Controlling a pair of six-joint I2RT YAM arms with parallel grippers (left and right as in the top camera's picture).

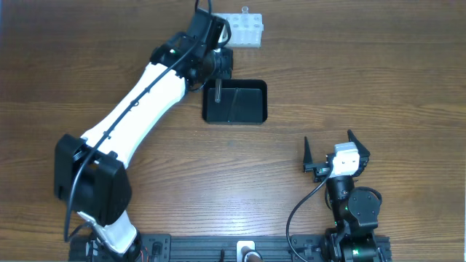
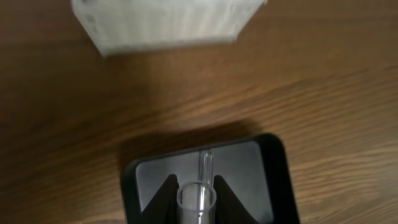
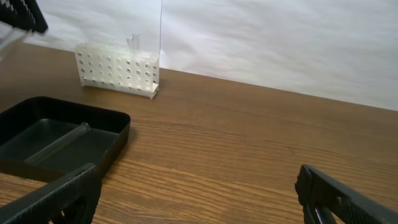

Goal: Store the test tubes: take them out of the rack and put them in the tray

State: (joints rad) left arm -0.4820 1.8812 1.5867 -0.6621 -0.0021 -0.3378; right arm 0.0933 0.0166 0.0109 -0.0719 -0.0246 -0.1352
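Observation:
A white test tube rack [image 1: 242,29] stands at the table's far middle with one clear tube [image 1: 245,10] upright in it. The rack [image 2: 168,25] [image 3: 118,70] also shows in both wrist views. In front of it lies the black tray [image 1: 255,109], with a clear tube [image 3: 62,142] lying inside. My left gripper [image 1: 218,74] hangs over the tray's left part, shut on another clear tube [image 2: 196,198] that points down at the tray [image 2: 273,180]. My right gripper [image 1: 329,143] stands open and empty near the front right, well clear of the tray [image 3: 118,127].
Bare wooden table surrounds the tray and rack. A white wall rises behind the table's far edge in the right wrist view. The left arm's white link [image 1: 138,109] stretches diagonally across the table's left half.

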